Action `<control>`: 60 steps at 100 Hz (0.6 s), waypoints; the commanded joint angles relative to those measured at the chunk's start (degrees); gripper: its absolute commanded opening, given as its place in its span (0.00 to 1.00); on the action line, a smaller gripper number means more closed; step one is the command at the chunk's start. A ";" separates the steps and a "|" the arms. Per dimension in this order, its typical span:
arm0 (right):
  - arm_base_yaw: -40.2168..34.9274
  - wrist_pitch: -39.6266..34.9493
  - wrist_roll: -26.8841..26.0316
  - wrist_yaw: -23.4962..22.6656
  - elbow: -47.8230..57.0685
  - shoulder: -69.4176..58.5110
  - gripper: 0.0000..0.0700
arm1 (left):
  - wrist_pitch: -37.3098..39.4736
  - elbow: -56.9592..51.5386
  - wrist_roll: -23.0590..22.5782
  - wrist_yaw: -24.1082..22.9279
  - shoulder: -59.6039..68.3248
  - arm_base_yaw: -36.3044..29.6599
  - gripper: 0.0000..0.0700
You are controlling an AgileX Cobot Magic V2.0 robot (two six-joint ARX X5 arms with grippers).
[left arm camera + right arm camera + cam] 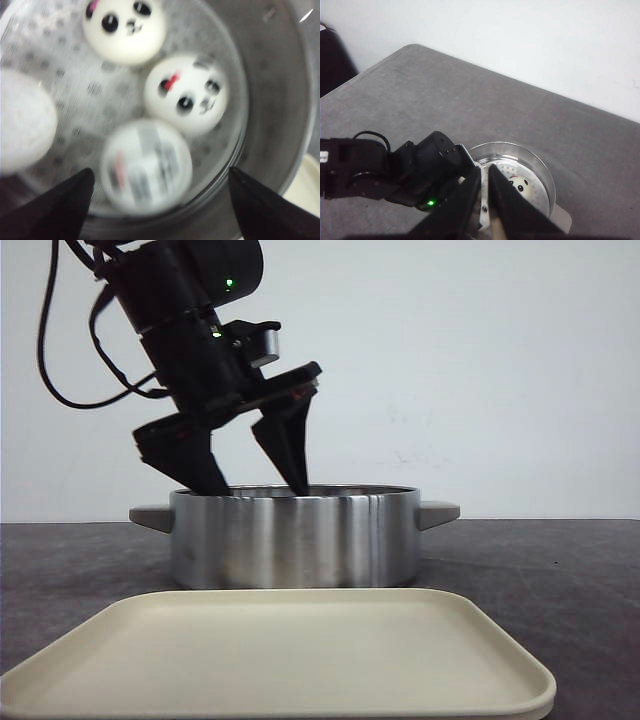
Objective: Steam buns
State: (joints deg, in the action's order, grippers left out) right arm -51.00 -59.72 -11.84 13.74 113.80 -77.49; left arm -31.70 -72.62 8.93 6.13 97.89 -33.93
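- A steel pot (295, 538) is parked on the dark grey counter (560, 570), side handles sticking out left and right.
- A beige tray (280, 655) is laid just in front of the pot, nearer the camera.
- The left end effector (258, 478) is dipped into the pot's mouth, fingers spread wide apart, tips just below the rim. Nothing is seen gripped between them.
- From the left wrist view, four buns are found inside the pot on a perforated steamer plate (75, 75).
- Bun one (124, 27) is shown face up, black eyes and a pink mark visible.
- Bun two (186, 95) is sat just beside it, panda face and a red bow spot clear enough.
- Bun three (146, 167) is placed nearest the fingers, between the two tips but not touched; it's blurred, so the marks on it can't be read.
- Bun four (22, 122) is cut off at the frame edge, plain white, no face seen.
- The right end effector (485, 195) is held high above the counter, looking down at the pot and the left arm; its fingers are pretty much pressed together, only a thin slit left, nothing held.
- A white wall (500, 360) is seen behind everything.
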 commanded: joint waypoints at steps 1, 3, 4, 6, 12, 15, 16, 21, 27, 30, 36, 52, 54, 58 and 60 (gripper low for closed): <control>-0.68 0.55 -0.15 0.28 0.81 -0.72 0.02 | -1.79 -3.65 -0.63 -0.17 0.63 -0.04 0.74; -0.68 0.61 -0.15 0.31 0.72 -0.72 0.02 | -2.69 -4.31 -0.68 -0.17 0.46 0.02 0.74; -0.68 0.68 -0.15 0.31 0.63 -0.72 0.02 | -3.15 -4.63 -0.74 -0.17 0.31 0.09 0.73; -0.68 0.87 -0.13 0.37 0.48 -0.72 0.02 | -3.69 -5.11 -0.76 -0.20 -0.09 0.20 0.72; -0.68 1.51 -0.11 1.53 -0.31 -0.72 0.02 | -4.13 -5.88 -0.87 -0.85 -2.21 0.35 0.65; -0.66 1.81 0.02 2.23 -0.83 -0.72 0.02 | -3.67 -5.88 -0.92 -1.38 -3.72 0.35 0.58; -0.68 1.97 0.15 2.58 -1.03 -0.70 0.02 | -3.48 -5.88 -0.94 -1.60 -4.28 0.37 0.55; -0.66 2.62 0.90 4.04 -2.10 -0.70 0.02 | -2.69 -5.88 -1.05 -2.60 -7.43 0.52 0.44; -0.68 3.72 1.33 5.68 -3.63 -0.70 0.02 | -1.60 -5.88 -2.03 -3.91 -11.89 0.63 0.31; -0.68 4.59 1.38 5.88 -4.63 -0.70 0.02 | -1.33 -5.88 -2.40 -4.39 -13.70 0.72 0.25; -0.68 7.10 1.42 5.84 -7.04 -0.61 0.02 | -0.74 -5.86 -3.10 -4.92 -18.05 1.22 0.08; -0.68 17.57 2.29 5.73 -16.39 0.96 0.02 | -0.46 -5.42 -4.37 -5.16 -29.09 4.57 0.00; -0.68 19.30 2.29 5.62 -17.90 1.27 0.02 | -0.48 -5.20 -4.37 -5.16 -30.45 5.20 0.00; -0.79 22.99 2.29 5.25 -21.16 2.03 0.02 | -0.44 -4.55 -4.39 -5.16 -33.16 6.64 0.00; -0.83 25.00 2.34 5.03 -22.91 2.45 0.02 | -0.46 -4.15 -4.39 -5.16 -34.45 7.41 0.00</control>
State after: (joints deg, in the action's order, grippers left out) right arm -51.03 -40.62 -10.26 19.18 94.28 -76.09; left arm -32.29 -77.21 5.45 1.39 65.93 -27.79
